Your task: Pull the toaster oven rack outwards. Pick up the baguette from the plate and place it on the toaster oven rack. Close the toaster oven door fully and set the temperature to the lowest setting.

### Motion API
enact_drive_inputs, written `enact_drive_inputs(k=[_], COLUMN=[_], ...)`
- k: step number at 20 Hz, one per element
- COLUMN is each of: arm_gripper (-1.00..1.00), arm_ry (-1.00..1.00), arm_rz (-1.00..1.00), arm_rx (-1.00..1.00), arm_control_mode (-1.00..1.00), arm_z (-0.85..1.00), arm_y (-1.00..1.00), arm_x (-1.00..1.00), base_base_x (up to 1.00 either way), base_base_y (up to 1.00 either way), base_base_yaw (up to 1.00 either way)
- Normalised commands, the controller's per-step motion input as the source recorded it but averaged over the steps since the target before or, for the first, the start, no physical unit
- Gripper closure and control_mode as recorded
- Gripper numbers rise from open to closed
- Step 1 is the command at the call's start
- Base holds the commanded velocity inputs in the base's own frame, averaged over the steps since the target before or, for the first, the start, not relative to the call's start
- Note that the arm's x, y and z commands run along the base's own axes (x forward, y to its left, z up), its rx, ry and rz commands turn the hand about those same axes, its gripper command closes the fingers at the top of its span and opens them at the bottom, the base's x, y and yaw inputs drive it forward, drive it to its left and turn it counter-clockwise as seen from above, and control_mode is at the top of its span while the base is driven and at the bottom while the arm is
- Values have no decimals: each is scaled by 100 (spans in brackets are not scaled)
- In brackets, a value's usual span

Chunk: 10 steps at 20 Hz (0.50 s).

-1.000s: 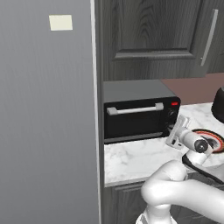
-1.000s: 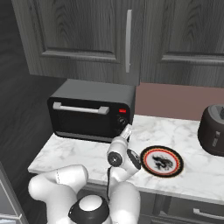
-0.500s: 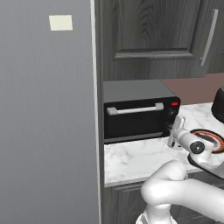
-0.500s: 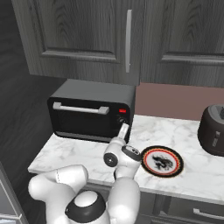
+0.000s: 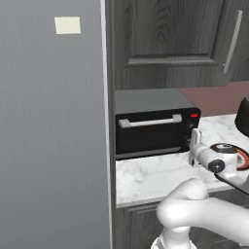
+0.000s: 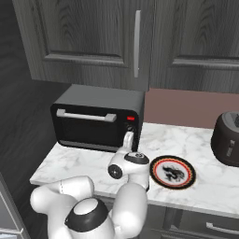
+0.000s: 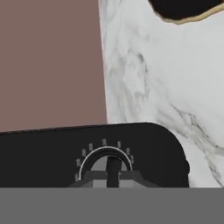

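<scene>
Big grey panel point(image 5: 51, 121) fills my left side, tall and flat, with a small pale label point(image 5: 67, 25) stuck near its top. Dark wood cabinets point(image 6: 93, 37) hang above, one with a silver vertical handle point(image 6: 137, 43). Under them runs the marble tabletop point(image 6: 205, 172), with a brownish-red wall strip point(image 6: 186, 108) behind it.

On that tabletop sits the toaster oven point(image 6: 98, 116), black box with a grey top, pushed toward the left end. The toaster oven door point(image 5: 148, 131) stands upright and shut against the front, its silver bar handle point(image 5: 150, 121) running across the upper edge. The little red light point(image 6: 131, 118) glows at the right side of the front.

And here I am: my jaws point(image 6: 128, 138) are up against that right-hand control strip, just below the red light. From the hand view a knob point(image 7: 110, 168) with a white scale arc around it sits right at my fingertips, at the very bottom of the picture. Whether my jaws are spread or pinching that knob, I cannot tell; the tips are cut off there.

To the right of my wrist lies the plate point(image 6: 172, 172), orange-red rim, dark patterned centre, flat on the marble, near me but not touching. Farther right a large dark rounded vessel point(image 6: 228, 137) stands at the edge.
</scene>
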Motion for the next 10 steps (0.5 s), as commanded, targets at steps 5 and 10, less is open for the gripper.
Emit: enact_drive_inputs(k=[5,10], arm_gripper=[100,100], arm_ry=[-1,-1], arm_rz=[4,4], arm_rx=[-21,-22], arm_control_mode=[-100,-100], arm_z=[-6,0], arm_y=[-4,0], arm_x=[0,0], base_base_x=[0,0], base_base_y=[0,0], base_base_yaw=[0,0])
